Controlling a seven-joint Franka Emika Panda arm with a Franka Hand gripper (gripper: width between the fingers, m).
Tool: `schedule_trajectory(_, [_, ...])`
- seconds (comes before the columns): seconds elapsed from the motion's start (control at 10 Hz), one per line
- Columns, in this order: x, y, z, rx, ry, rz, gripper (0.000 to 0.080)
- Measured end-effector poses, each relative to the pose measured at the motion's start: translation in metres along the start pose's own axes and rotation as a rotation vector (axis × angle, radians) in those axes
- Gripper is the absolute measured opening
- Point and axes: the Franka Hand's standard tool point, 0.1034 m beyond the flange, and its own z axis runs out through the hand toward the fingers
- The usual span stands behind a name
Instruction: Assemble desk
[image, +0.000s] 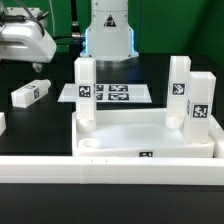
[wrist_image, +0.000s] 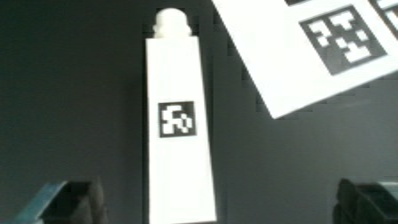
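Note:
The white desk tabletop (image: 120, 135) lies at the front with its rim up. Three leg blocks stand in its corner sockets: one on the exterior view's left (image: 85, 92), two on the right (image: 179, 90) (image: 200, 105). A fourth leg (image: 30, 93) lies loose on the black table at the left. My gripper (image: 36, 62) hangs above it, open and empty. In the wrist view this leg (wrist_image: 178, 120) lies lengthwise between my open fingers (wrist_image: 63, 205), nearer to one of them, with its tag up and its round peg pointing away.
The marker board (image: 105, 93) lies behind the tabletop and shows in the wrist view (wrist_image: 320, 50) beside the loose leg. A long white border bar (image: 110, 166) runs along the front. The robot base (image: 108, 30) stands at the back.

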Motion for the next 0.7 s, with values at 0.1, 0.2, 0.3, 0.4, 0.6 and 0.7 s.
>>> schedule_trajectory(0.1, [-0.0008,-0.0002,-0.0001,0.005,-0.028,0.019,0.0649])
schedule_trajectory(0.2, [0.0010,0.0004,-0.0006,0.001,-0.020,0.018,0.0649])
schedule_trajectory(0.3, [0.0007,0.0008,-0.0002,0.001,-0.021,0.019,0.0649])
schedule_trajectory(0.4, [0.0011,0.0007,0.0000,0.000,-0.020,0.015,0.0649])
schedule_trajectory(0.6, [0.0049,-0.0027,0.0055,-0.008,-0.008,-0.050,0.0649])
schedule_trajectory(0.7, [0.0036,-0.0014,0.0062,-0.002,-0.024,-0.043,0.0649])
